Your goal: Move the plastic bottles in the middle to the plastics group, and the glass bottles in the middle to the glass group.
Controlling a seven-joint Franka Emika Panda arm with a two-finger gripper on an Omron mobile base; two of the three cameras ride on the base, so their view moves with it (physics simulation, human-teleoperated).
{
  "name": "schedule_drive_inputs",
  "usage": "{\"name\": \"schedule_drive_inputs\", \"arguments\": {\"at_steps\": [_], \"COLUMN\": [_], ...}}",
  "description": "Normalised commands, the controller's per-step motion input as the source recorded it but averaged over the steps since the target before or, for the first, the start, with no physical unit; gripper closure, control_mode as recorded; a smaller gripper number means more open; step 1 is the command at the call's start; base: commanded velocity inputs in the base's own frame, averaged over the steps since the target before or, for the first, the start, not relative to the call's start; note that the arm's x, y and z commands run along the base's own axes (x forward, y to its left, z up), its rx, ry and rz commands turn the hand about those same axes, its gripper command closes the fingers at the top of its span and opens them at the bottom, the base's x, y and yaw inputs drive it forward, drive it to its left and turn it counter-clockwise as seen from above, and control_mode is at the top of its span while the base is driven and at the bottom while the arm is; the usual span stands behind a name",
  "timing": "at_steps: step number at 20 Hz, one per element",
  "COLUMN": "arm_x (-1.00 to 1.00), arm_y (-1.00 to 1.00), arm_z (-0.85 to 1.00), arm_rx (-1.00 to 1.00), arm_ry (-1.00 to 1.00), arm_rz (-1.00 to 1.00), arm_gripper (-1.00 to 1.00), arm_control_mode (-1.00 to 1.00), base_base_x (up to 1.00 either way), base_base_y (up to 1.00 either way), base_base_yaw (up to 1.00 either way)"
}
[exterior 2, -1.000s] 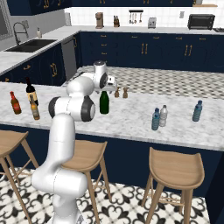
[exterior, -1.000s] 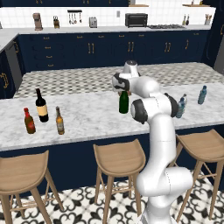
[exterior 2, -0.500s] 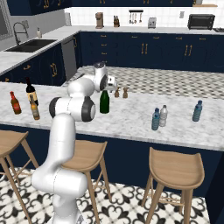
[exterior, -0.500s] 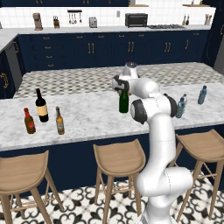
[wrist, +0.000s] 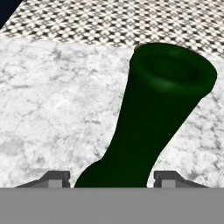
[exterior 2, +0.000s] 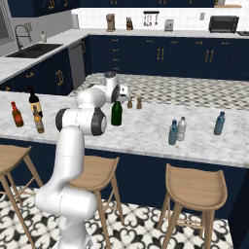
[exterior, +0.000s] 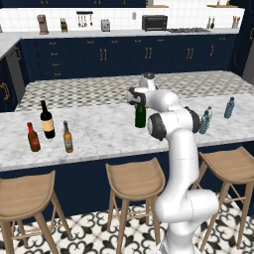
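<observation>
Directly beneath the tool (wrist: 112,178), the green wine bottle (wrist: 153,122) is standing upright on the table (wrist: 52,109), its neck rising between the two fingertips; whether the half-spread jaws are gripping it cannot be told.

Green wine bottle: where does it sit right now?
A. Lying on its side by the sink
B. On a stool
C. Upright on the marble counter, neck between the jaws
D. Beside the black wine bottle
C. The green wine bottle stands upright on the marble counter, with the gripper at its neck.
</observation>
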Motion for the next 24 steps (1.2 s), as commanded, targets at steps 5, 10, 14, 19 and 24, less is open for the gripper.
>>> {"name": "schedule_drive_inputs", "arguments": {"at_steps": [5,10,14,19,24], "arm_x": [-0.10,-0.45,-0.65,-0.69,-0.56], "arm_y": [0.00,0.04,0.27,0.51,0.63], "arm_z": [0.08,0.36,0.36,0.22,0.19], "arm_rx": [0.02,0.13,0.13,0.03,0.01], "arm_ry": [0.00,0.00,0.00,0.00,0.00], "arm_rz": [0.00,0.04,0.17,0.37,0.38], "arm_gripper": [1.00,1.00,1.00,1.00,1.00], "arm_control_mode": [-1.00,-1.00,-1.00,-1.00,-1.00], "base_base_x": [0.00,0.00,0.00,0.00,0.00], "base_base_y": [0.00,0.00,0.00,0.00,0.00], "base_base_yaw": [0.00,0.00,0.00,0.00,0.00]}}
